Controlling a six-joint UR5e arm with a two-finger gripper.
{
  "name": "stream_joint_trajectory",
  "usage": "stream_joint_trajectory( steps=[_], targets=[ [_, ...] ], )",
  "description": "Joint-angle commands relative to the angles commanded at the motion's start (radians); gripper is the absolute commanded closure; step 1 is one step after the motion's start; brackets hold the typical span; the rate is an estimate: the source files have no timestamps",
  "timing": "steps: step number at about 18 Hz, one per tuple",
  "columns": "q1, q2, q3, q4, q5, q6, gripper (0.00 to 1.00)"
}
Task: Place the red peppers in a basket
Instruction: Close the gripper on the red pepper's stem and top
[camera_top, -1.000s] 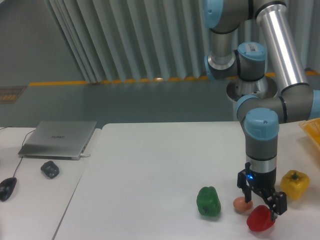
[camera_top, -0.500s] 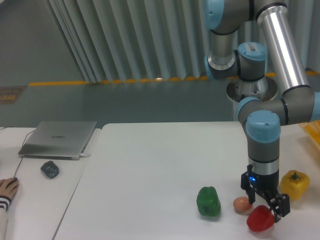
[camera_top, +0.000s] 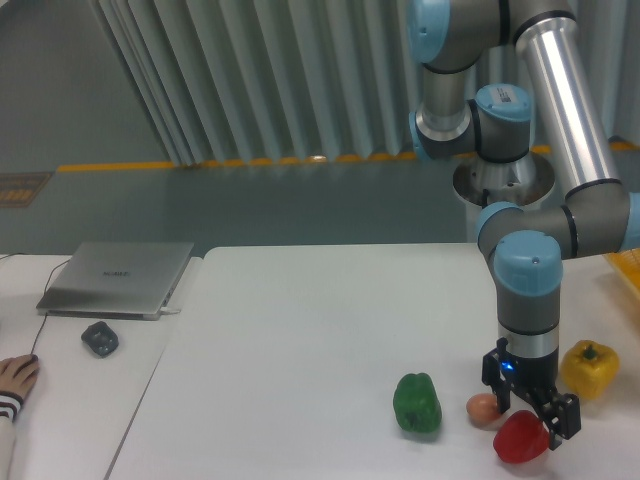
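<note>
The end effector (camera_top: 534, 417) points straight down at the front right of the white surface (camera_top: 300, 340), its dark fingers set around the top of the red pepper (camera_top: 519, 438); whether they actually clamp it cannot be told. The pepper sits on the surface, just beside a small brown egg (camera_top: 483, 408). A green pepper (camera_top: 417, 403) stands left of the egg, a yellow pepper (camera_top: 590, 368) to the right. The basket (camera_top: 628, 268) shows only a yellow corner at the right edge.
</note>
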Motion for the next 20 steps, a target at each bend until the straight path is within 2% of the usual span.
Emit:
stream_joint_trajectory(
  steps=[4, 10, 12, 15, 17, 18, 20],
  targets=[
    [0.000, -0.008, 0.000, 0.000, 0.002, -0.003, 0.00],
    [0.000, -0.008, 0.000, 0.000, 0.003, -0.025, 0.13],
    [0.000, -0.006, -0.002, 0.000, 0.003, -0.028, 0.28],
    [-0.002, -0.006, 0.000, -0.002, 0.005, -0.028, 0.38],
    [0.000, -0.003, 0.000, -0.003, 0.005, -0.028, 0.49],
    [0.000, 0.003, 0.002, -0.006, 0.002, -0.026, 0.61],
    [0.000, 0.006, 0.000, -0.008, 0.002, -0.026, 0.62]
  ],
)
